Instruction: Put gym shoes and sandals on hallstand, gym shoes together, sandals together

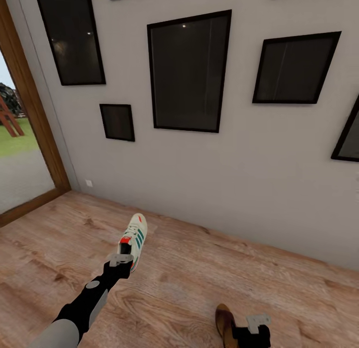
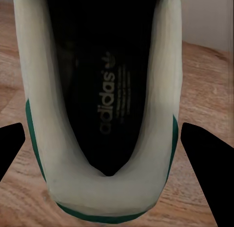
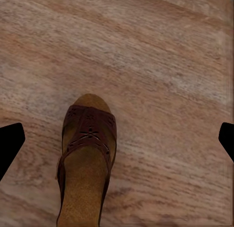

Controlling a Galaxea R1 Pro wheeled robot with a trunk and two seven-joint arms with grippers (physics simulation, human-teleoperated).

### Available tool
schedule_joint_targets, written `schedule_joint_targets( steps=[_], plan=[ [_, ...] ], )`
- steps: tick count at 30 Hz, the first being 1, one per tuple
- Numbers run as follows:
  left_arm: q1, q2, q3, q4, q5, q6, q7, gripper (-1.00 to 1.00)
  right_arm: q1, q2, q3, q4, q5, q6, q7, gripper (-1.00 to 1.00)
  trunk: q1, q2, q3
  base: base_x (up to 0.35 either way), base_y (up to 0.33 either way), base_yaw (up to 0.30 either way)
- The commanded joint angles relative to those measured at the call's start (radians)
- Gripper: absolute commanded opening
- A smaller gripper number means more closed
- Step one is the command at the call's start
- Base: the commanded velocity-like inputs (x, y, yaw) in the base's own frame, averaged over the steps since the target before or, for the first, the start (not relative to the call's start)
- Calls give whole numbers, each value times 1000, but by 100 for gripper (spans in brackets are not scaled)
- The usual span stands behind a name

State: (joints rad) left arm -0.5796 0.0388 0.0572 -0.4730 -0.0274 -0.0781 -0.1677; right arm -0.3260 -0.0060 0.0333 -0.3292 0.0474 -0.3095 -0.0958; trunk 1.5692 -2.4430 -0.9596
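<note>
White lace-up gym shoe [image 1: 133, 240] with green stripes: on the wood-plank corridor floor [image 1: 199, 283], near the far wall. Light, stiff at the heel; take it by the collar. Left gripper [image 1: 120, 260] released, jaws straddling the heel. Reddish-brown leather sandal [image 3: 87, 163]: near right; right gripper [image 1: 258, 322] released above it.

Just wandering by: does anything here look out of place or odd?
Yes: a gym shoe and a brown sandal lie loose and far apart on the wooden floor, each without its mate beside it.
</note>
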Motion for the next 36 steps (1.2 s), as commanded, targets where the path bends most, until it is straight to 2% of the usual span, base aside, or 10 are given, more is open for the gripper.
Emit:
schedule_joint_targets(
  steps=[1, 8, 10, 12, 13, 15, 17, 21, 27, 36],
  plan=[
    [-2, 1, 6, 1, -3, -2, -7, -100, -1, 0, 3, 1, 5, -2, -7, 100, 4, -7, -4, 0, 0, -88],
    [-19, -1, 6, -2, -3, 9, -7, -100, -1, 0, 3, 0, 5, -2, -7, 100, 30, -56, -26, 0, 0, -27],
    [-28, -1, 6, -9, -3, 23, -7, -100, -1, 0, 3, -1, 4, -2, -7, 100, 32, -57, -35, 0, 0, -2],
    [-43, -2, 6, -43, -3, 76, -8, -100, -1, 1, 3, -3, 4, -1, -7, 100, 33, -58, -44, 0, 0, -1],
    [-51, -4, 6, -98, -2, 144, -8, -100, -1, 2, 3, -12, 3, 1, -7, 100, 33, -58, -49, 0, 0, 0],
    [-53, -6, 6, -164, 1, 205, -9, -100, -1, 3, 3, -45, 3, 9, -8, 100, 34, -59, -60, 0, 0, 28],
    [-54, -7, 6, -196, 2, 231, -10, -100, -1, 3, 3, -70, 3, 23, -8, 100, 35, -59, -70, 0, 0, 54],
    [-55, -14, 6, -260, 3, 287, -26, -100, -1, 3, 3, -158, 3, 118, -7, 100, 37, -60, -92, 0, 0, 75],
    [-54, -16, 7, -279, 4, 310, -42, -100, -1, 3, 3, -271, 2, 254, -7, 100, 39, -61, -124, 0, 0, 88],
    [-50, -16, 9, -277, 1, 311, -45, -100, -1, 2, 2, -283, 3, 274, -7, 100, 43, -63, -173, 0, 0, 93]
  ],
)
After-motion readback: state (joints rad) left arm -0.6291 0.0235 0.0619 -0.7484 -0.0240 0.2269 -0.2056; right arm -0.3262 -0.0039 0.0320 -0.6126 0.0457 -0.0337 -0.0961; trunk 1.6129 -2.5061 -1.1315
